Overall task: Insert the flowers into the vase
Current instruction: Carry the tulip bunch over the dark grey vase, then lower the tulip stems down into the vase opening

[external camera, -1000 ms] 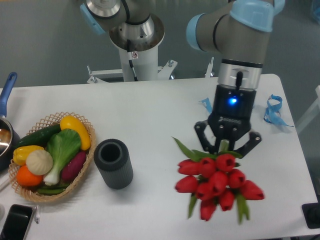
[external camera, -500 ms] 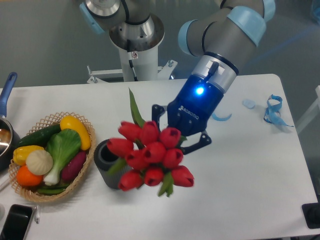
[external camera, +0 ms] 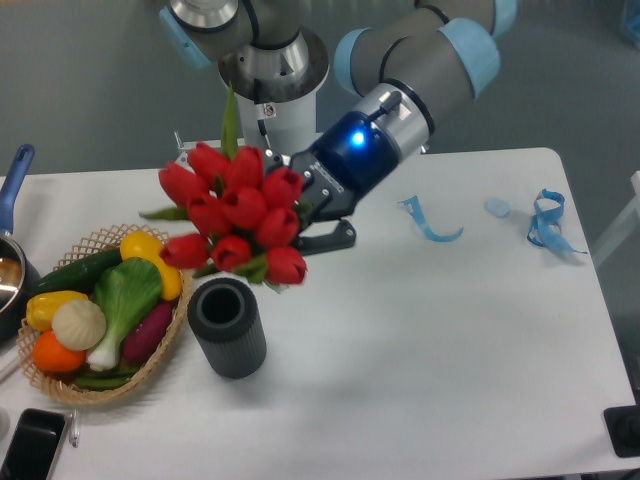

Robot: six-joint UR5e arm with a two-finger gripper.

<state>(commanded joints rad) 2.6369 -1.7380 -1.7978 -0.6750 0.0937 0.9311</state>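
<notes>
While clamped on the stems, the gripper [external camera: 305, 212] held the flowers [external camera: 232, 215] aloft; the vase [external camera: 227, 327] stood below the jaws, apart.

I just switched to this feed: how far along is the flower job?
Done: the gripper has the flowers clamped and lifted off the table. In hand: the bunch hangs above and just behind the vase, blooms pointing toward the camera. Left: stems into the vase's empty mouth, then release.
</notes>
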